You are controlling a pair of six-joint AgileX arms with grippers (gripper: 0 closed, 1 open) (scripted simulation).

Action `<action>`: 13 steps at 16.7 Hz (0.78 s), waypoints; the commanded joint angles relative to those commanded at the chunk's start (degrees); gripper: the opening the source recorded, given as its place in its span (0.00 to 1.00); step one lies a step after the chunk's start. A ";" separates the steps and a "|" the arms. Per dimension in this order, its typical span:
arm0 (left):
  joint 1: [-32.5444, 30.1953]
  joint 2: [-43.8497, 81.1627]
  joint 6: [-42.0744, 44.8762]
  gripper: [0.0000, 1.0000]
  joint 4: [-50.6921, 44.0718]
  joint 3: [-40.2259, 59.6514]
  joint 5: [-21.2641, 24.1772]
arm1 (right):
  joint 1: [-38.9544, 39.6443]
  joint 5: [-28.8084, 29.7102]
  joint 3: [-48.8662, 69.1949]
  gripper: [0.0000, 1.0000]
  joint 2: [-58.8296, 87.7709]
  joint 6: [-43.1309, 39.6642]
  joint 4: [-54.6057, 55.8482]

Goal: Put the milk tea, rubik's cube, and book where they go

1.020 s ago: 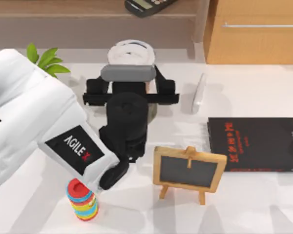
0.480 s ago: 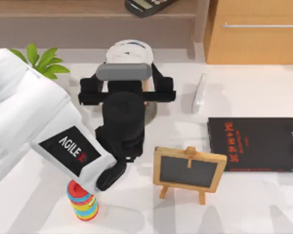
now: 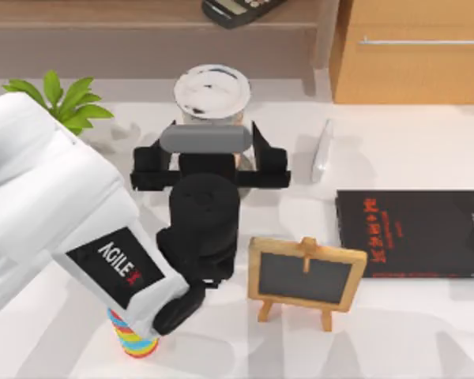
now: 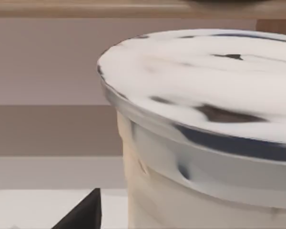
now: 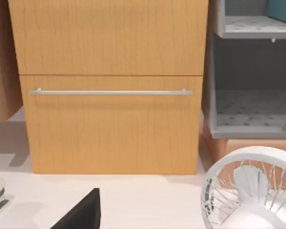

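Milk tea point(image 3: 212, 91) stands upright, lid up, in front of open left gripper point(image 3: 212, 155).

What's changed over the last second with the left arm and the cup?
The left gripper, open near the milk tea, has drawn back a little from the shelf at the table's back; the lid now sits clear of the wrist. The easel blackboard, black book and plant stayed put.

The white tabletop point(image 3: 411, 324) carries a small wooden-framed chalkboard easel point(image 3: 306, 278) at lower centre, a thin black book with red characters point(image 3: 415, 233) at right, a stack of coloured rings point(image 3: 134, 339) at lower left, a green plant point(image 3: 59, 99) at upper left, and a slim white object point(image 3: 322, 150) above the book.
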 joint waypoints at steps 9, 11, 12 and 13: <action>0.07 -7.31 0.06 1.00 -5.73 -2.66 -1.52 | 0.00 0.00 0.00 1.00 0.00 0.00 0.00; -0.58 -9.75 0.10 1.00 -8.03 -2.94 -2.35 | 0.00 0.00 0.00 1.00 0.00 0.00 0.00; -0.98 -10.86 0.04 1.00 -9.07 -2.87 -2.60 | 0.00 0.00 0.00 1.00 0.00 0.00 0.00; -1.41 -11.80 -0.02 1.00 -9.90 -2.70 -2.69 | 0.00 0.00 0.00 1.00 0.00 0.00 0.00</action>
